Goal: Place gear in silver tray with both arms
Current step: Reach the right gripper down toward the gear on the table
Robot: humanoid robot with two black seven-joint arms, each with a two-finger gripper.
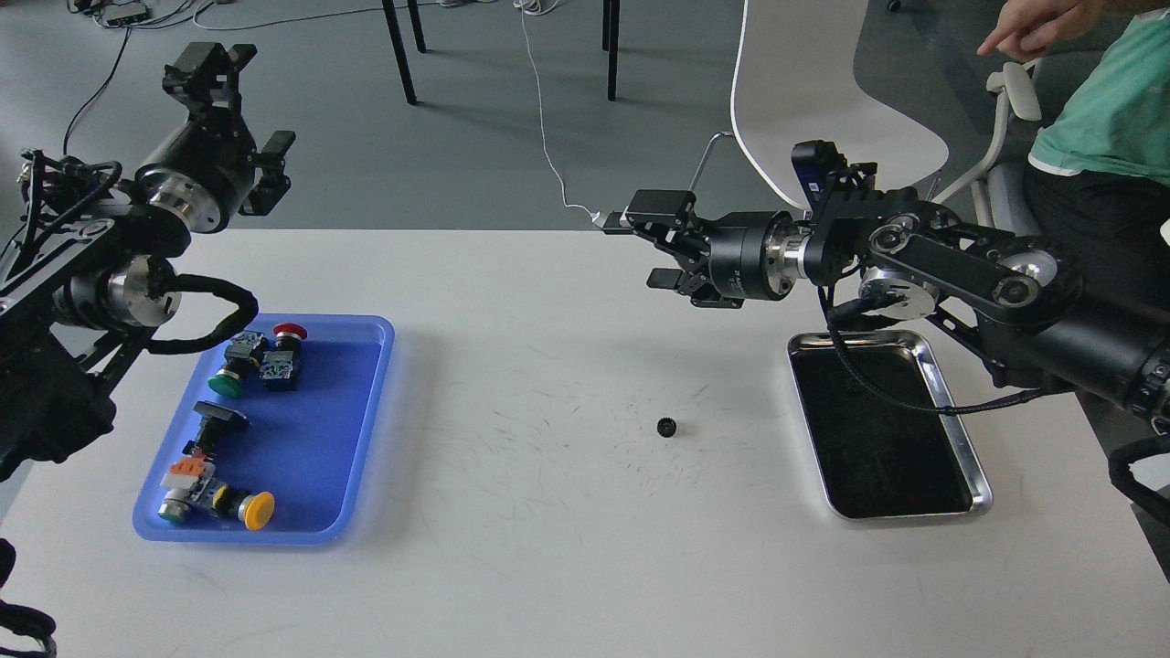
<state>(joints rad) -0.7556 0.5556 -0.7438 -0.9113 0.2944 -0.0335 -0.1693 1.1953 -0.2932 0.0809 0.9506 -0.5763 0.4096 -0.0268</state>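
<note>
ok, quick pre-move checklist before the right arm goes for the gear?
1. Gear in view and free on the white table: ok, small and dark, between the two trays.
2. Silver tray empty: ok, nothing on the visible bottom; the right arm hides its far end.
3. Right tool open and empty: ok, fingers spread, nothing between them.
4. Right tool above the gear: not ok, it sits well behind the gear.
5. Left tool state: ok, open and empty, raised behind the blue tray.
6. Person clear of the right arm: cannot tell, seated close behind it.
</note>
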